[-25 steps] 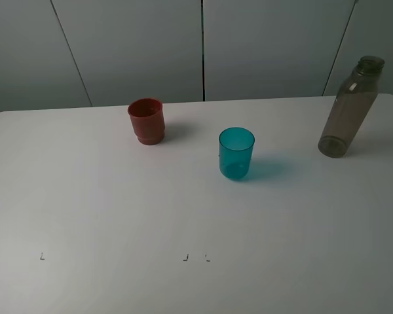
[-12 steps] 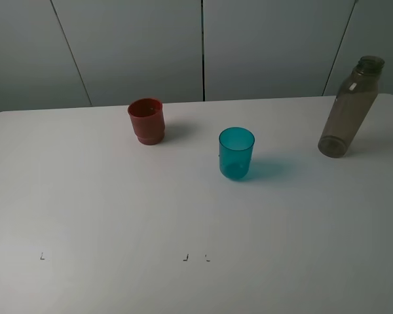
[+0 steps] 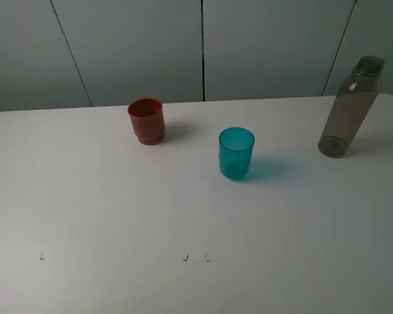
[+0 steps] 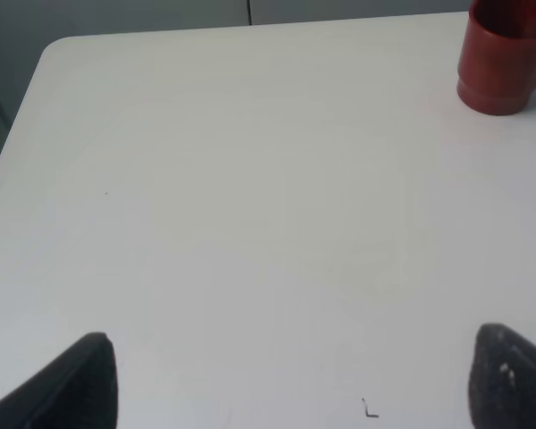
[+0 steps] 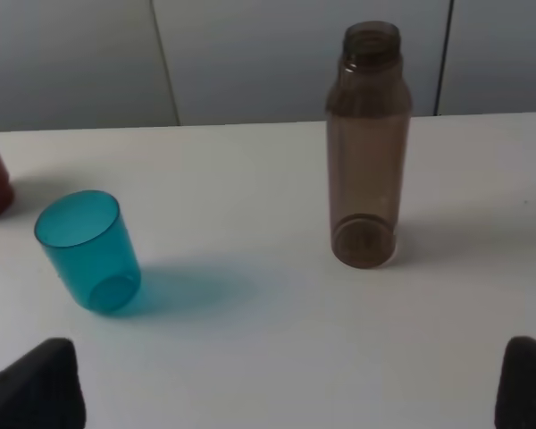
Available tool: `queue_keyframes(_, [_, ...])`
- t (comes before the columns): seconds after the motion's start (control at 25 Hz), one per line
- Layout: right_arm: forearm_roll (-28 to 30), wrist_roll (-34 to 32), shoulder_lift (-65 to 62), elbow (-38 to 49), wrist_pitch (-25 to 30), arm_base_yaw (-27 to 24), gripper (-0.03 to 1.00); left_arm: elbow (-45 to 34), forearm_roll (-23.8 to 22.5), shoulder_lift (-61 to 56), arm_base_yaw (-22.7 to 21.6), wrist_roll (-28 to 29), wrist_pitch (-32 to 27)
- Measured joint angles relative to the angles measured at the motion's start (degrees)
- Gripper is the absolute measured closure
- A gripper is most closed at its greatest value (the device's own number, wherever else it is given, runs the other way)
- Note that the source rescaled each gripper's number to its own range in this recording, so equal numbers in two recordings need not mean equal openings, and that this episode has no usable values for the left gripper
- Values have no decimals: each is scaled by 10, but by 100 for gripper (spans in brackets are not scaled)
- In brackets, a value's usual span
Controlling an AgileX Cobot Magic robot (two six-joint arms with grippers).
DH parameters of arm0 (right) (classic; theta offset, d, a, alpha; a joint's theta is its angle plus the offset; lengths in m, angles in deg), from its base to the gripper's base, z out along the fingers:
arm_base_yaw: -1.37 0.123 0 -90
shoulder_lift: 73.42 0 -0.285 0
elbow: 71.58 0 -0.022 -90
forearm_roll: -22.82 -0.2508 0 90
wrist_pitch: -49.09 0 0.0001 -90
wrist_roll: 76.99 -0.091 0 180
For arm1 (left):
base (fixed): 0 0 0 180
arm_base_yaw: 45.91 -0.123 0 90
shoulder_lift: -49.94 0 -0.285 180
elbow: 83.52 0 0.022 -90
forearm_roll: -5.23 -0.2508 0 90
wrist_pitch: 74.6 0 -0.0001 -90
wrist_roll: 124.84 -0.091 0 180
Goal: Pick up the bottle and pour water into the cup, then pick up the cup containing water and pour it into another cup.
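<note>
- Where the tabletop (image 3: pixel 105 209) nears its far edge, we see the bottle (image 3: pixel 349 108) upright at right, the cup (image 3: pixel 236 153) central, another cup (image 3: pixel 146 120) left.
- We note the left gripper (image 4: pixel 290 380) and right gripper (image 5: pixel 290 384) spread wide, holding nothing.

No words, brands or numbers can be read anywhere. The only signs are small dark corner-shaped marks on the white table (image 3: pixel 105 216): one L-like mark (image 3: pixel 42 256) towards the left arm's side, and a pair of angle marks (image 3: pixel 185 258) near the middle (the first also shows in the left wrist view (image 4: pixel 370 410)). The bottle (image 3: pixel 350 108) and both cups carry no label.
</note>
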Motion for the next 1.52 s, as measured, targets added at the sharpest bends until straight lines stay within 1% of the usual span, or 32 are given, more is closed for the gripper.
queue_keyframes(0.08, [0,7,-1,0,5,-33,-1,0,0,0,0,0,0])
queue_keyframes(0.16, [-13,33,-1,1,13,-72,-1,0,0,0,0,0,0])
queue_keyframes(0.24, [-33,61,-1,7,20,-92,-1,0,0,0,0,0,0])
queue_keyframes(0.4, [-38,71,-2,14,31,-94,-1,0,0,0,0,0,0])
queue_keyframes(0.84, [-23,61,-2,16,31,-94,-1,0,0,0,0,4,0])
queue_keyframes(1.08, [-24,71,-2,16,32,-94,-1,0,0,0,0,4,0])
queue_keyframes(1.52, [-24,61,-2,16,32,-94,-1,0,0,0,0,0,0])
